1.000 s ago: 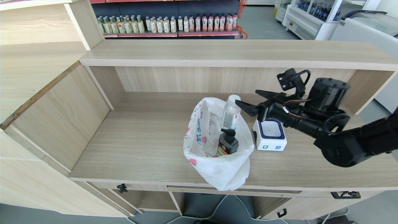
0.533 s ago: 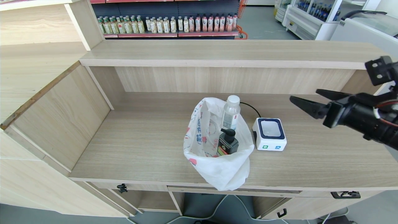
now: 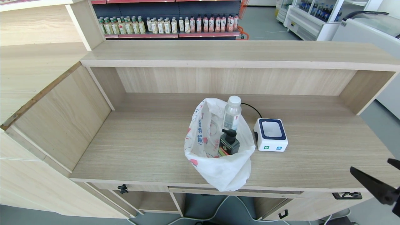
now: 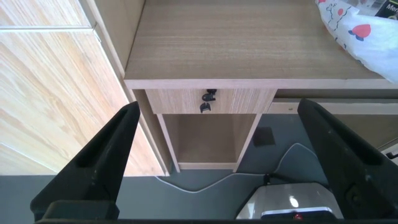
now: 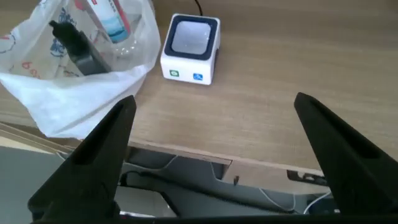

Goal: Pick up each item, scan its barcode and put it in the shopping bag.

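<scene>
Hanging high before the near edge of the pale wood-grain tabletop (image 3: 140, 147), the left jaws are spread wide and hold nothing. They face a drawer front with a small black fitting (image 4: 209, 101). The right jaws, also wide open and empty, sit off the tabletop's near right corner.

Just beyond, a white crinkled plastic shopping bag with red and blue print (image 3: 218, 168) stands open at the middle of the tabletop, and its lower bulge spills over the front edge. Inside it are a squat black pump bottle (image 3: 229, 143) and, behind that, a tall clear plastic bottle with a white cap (image 3: 232, 114). The tall bottle rises above the rim and leans slightly. Just to the robot's right of the bag sits a white square barcode scanner with a dark blue-rimmed window (image 3: 270, 135). Its black cable (image 3: 251, 107) trails toward the back wall.

Both items appear bagged. The likely trouble is the bag: overhanging and soft-sided, it could slide or tip off the front if either arm came down and caught its bulge. A knock to the tall bottle could topple it out. A careless sweep might snag the cable and drag the scanner.
</scene>
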Available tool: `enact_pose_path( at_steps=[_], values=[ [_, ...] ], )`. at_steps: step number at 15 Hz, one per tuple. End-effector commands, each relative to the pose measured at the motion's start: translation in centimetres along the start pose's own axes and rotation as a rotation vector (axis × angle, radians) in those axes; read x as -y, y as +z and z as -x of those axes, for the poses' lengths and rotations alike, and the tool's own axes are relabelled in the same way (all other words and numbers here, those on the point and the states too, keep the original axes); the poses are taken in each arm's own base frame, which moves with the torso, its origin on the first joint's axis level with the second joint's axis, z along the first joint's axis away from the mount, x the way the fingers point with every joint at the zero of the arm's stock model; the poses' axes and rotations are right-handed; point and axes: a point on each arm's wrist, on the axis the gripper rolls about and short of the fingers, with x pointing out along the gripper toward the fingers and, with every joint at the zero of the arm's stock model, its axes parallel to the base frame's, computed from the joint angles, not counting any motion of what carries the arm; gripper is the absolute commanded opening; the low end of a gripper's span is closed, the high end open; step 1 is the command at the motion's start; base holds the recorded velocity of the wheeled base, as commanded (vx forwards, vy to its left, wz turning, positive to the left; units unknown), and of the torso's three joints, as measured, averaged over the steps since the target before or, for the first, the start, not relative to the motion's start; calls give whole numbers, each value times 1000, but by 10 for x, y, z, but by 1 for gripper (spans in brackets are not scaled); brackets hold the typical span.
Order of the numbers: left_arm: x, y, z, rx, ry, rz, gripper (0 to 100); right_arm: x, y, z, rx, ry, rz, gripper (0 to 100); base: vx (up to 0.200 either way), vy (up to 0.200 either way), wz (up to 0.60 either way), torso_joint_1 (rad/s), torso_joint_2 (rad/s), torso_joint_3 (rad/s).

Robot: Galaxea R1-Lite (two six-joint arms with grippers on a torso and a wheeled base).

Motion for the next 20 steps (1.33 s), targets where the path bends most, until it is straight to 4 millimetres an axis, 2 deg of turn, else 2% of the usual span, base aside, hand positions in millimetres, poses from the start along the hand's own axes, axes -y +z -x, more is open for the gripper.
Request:
enact_pose_path(
  at_steps=[1, 2, 5, 9, 20],
  values=[
    [0, 0, 0, -1, 0, 0, 100, -5, -31, 60, 53, -70, 6, 100, 0, 0, 0, 0, 0, 0],
    [0, 0, 0, -1, 0, 0, 100, -6, -36, 66, 59, -69, 6, 100, 0, 0, 0, 0, 0, 0],
    [0, 0, 0, -1, 0, 0, 100, -11, -74, 83, 124, -85, -1, 100, 0, 0, 0, 0, 0, 0],
    [0, 0, 0, -1, 0, 0, 100, -15, -96, 96, 189, -93, -4, 100, 0, 0, 0, 0, 0, 0],
    [0, 0, 0, -1, 0, 0, 100, -15, -101, 96, 156, -122, -36, 100, 0, 0, 0, 0, 0, 0]
  ],
)
